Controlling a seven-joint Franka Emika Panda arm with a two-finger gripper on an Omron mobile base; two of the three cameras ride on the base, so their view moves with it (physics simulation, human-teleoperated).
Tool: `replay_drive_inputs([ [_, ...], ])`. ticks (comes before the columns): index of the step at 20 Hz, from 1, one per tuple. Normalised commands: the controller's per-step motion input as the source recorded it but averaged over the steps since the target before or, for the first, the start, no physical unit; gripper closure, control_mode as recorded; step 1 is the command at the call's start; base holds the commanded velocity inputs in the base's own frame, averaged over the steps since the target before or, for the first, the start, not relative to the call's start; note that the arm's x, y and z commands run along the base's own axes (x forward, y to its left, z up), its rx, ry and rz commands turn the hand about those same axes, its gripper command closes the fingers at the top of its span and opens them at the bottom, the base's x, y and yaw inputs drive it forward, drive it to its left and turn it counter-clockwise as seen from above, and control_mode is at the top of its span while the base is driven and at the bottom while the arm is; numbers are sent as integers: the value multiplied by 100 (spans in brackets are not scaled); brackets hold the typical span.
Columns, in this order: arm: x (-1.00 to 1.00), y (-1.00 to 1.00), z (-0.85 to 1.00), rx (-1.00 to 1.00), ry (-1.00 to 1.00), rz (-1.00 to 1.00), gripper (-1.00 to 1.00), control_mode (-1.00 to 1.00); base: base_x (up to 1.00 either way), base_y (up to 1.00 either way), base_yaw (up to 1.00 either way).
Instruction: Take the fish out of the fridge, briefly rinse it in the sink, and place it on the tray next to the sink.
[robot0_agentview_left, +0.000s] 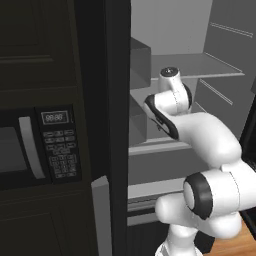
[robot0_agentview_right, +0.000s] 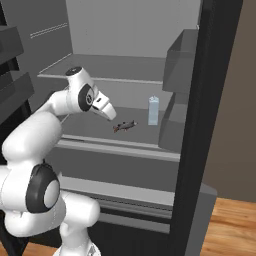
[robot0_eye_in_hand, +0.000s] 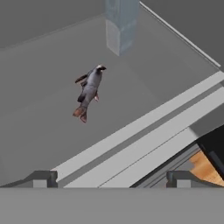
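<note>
The fridge (robot0_agentview_right: 125, 30) stands open, and its pale grey inside is also visible from the left (robot0_agentview_left: 170, 25). A small grey fish (robot0_agentview_right: 125, 125) with reddish fins lies on the middle shelf (robot0_agentview_right: 85, 125). In the hand view the fish (robot0_eye_in_hand: 89, 92) lies ahead, left of centre, head pointing away. My gripper (robot0_eye_in_hand: 111, 178) is open and holds nothing. It hovers above the shelf's front edge, short of the fish. From the right, the gripper (robot0_agentview_right: 109, 114) is just left of the fish. The sink and the tray are out of view.
A pale blue carton (robot0_agentview_right: 153, 110) stands upright on the same shelf just beyond the fish (robot0_eye_in_hand: 120, 26). Grey bins (robot0_agentview_right: 180, 65) line the fridge's right side. A black microwave (robot0_agentview_left: 30, 150) sits in the cabinet left of the fridge. Wooden floor (robot0_agentview_right: 230, 220) lies below.
</note>
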Motion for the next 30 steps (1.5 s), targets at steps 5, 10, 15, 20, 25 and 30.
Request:
replay_drive_inputs([
  [5,0,-14,-28,6,0,0,-100,-100,0,0,0],
  [10,0,-37,-37,21,-3,7,-100,-100,0,0,0],
  [15,15,0,-33,0,0,2,-100,-100,0,0,0],
  [20,59,0,-31,0,0,0,-100,-100,0,0,0],
  [25,77,0,-18,0,0,0,-100,-100,0,0,0],
  [30,58,0,-24,0,0,0,-100,-100,0,0,0],
])
